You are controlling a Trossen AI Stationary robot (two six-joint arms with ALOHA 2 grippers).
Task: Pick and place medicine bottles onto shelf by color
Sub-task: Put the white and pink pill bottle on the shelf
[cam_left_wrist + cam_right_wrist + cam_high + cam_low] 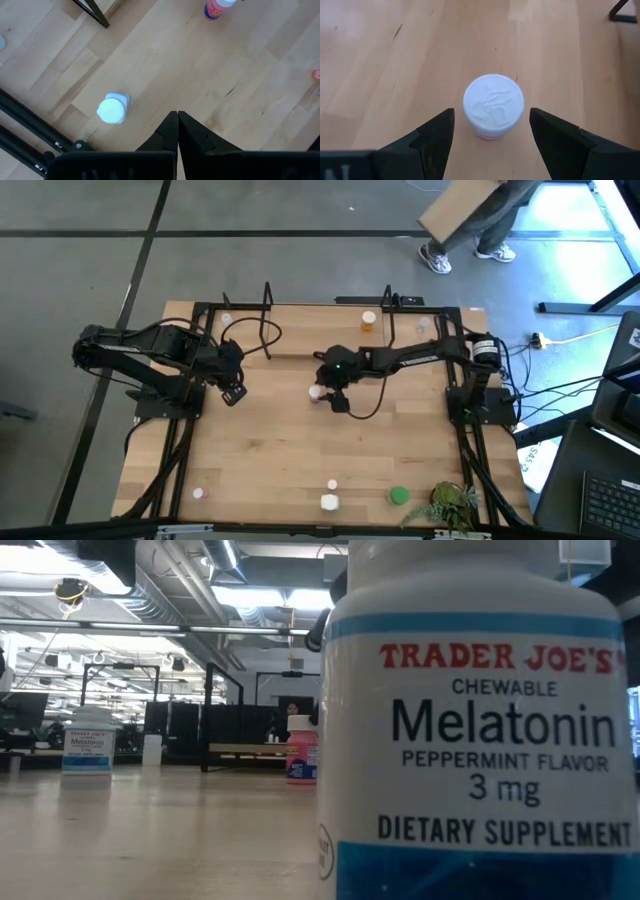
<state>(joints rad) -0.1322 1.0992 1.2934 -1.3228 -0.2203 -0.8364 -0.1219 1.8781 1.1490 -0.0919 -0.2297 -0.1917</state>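
A pink medicine bottle with a white cap (493, 105) stands upright on the table near its middle (317, 391). My right gripper (492, 125) is open and tilted down over it (330, 396), one finger on each side of the cap, both apart from it. My left gripper (177, 122) is shut and hangs above the table's left part (234, 392), holding nothing. A white-capped bottle (112, 109) stands on the wood below it. The shelf (300, 335), with black wire uprights, stands at the far edge, and an orange bottle (369, 320) is on it.
Along the near edge stand two white bottles (329, 502), a green one (399, 496), a small pink one (198, 493) and a leafy plant (450, 505). A Melatonin bottle (480, 740) fills the right half of the low view. A person walks on the floor beyond the far edge (470, 220).
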